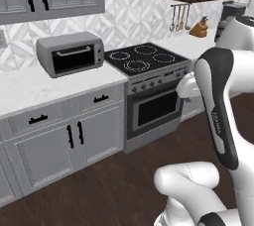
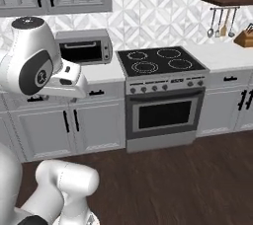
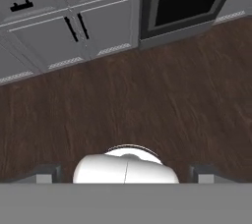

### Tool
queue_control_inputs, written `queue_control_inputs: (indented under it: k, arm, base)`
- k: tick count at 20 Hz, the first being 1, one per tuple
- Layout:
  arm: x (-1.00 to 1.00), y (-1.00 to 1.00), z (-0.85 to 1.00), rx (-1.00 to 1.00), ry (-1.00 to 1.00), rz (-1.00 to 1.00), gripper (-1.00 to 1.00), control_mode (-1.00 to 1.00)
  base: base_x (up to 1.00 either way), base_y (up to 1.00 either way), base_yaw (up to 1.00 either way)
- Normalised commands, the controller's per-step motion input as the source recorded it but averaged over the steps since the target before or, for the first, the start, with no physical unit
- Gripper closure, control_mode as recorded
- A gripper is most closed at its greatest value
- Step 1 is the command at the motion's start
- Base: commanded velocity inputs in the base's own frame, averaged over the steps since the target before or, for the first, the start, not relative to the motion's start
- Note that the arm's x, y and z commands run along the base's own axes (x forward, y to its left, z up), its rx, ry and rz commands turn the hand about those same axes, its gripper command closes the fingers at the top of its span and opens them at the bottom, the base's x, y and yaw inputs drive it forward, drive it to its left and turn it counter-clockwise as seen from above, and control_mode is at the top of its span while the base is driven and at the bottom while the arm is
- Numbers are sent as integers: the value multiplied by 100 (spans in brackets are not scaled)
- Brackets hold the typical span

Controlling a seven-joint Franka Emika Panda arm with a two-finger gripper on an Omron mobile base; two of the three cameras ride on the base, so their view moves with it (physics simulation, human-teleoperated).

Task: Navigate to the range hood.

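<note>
Range hood itself isn't showing; stove with four burners is sitting at 12 o'clock in right base view, oven door below. Toaster oven is resting on counter at 10 o'clock. Gripper is hanging over dark wood floor, fingertips spread wide, holding nothing.
</note>
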Motion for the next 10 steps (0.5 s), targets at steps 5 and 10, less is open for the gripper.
queue_control_inputs:
  k: [5, 10]
  arm:
    - [0, 0, 0, 0, 0, 0, -100, 100]
    - [0, 0, 0, 0, 0, 0, -100, 100]
  base:
    - [100, -91, 22]
    - [100, -82, 25]
